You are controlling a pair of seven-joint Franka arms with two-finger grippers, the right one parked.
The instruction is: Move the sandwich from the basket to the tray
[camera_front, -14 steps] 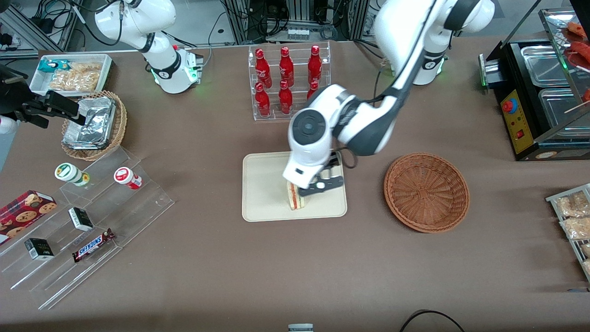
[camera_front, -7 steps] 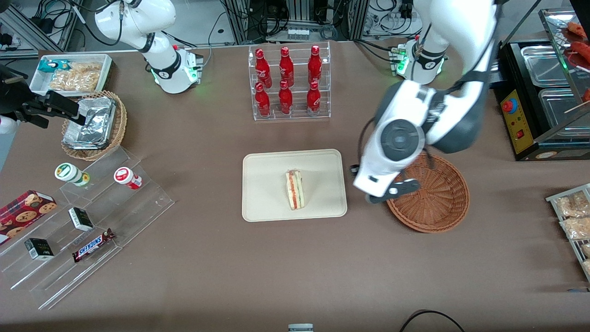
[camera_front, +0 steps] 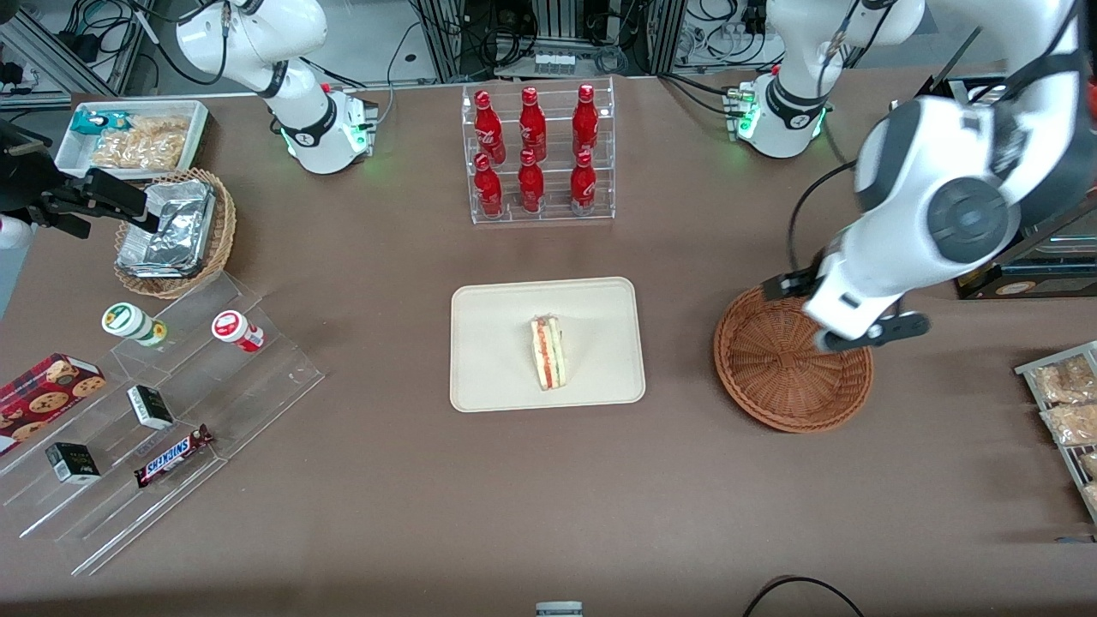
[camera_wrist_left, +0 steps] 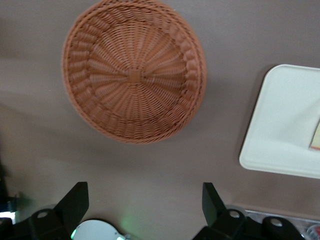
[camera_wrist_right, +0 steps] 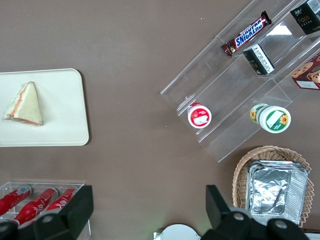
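A triangular sandwich (camera_front: 548, 352) is standing upright on the cream tray (camera_front: 488, 377) near the middle of the brown desk (camera_front: 548, 497), its red and green filling edge showing. The round wicker basket (camera_front: 771, 377), sitting beside the tray toward the working arm's end of the desk, is holding nothing. The left arm's end effector (camera_front: 866, 330) is hanging above the basket's rim, well apart from the sandwich, its fingers (camera_wrist_left: 75, 202) spread wide and gripping nothing. Judging from this, the placing looks done and the step in hand is the retreat. To do it well, the arm should be rising clear of the basket rim, swinging away from the tray, and keeping the wrist cable from snagging the wicker.
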